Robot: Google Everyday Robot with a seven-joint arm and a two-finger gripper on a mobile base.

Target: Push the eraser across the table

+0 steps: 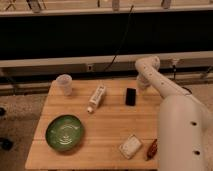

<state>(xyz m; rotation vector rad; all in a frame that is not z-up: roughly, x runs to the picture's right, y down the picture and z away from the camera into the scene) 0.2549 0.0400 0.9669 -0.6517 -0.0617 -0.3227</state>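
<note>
Camera view: eraser (130,96) lies flat on the counter (107,125), far-right part of the top, long side running near-to-far. A narrow strip of wood sits btwn its far end and the counter's far edge.

Hand (143,84) hangs just beyond the eraser and a bit to the right in view, over the far-right corner area. It looks apart from the eraser, though contact can't be ruled out. Whether the hand is apart or together: can't tell. Robot arm (167,92) slants down from an elbow above the far edge to the big white body at lower right, hiding most of the counter's right edge.

To the left in view, a gap of bare planks, then a white tube (96,97) lying tilted, cap end toward the near-left. Farther left, a clear cup (64,84) stands upright near the far-left corner.

On the near side of the eraser, open planks run through the counter's middle. Green bowl (65,132) takes up the near-left part, close to the left edge. Pale block (130,146) lies angled by the near edge, w/ a red-brown oblong (151,148) just beside it on the right, next to the robot's body.
</note>
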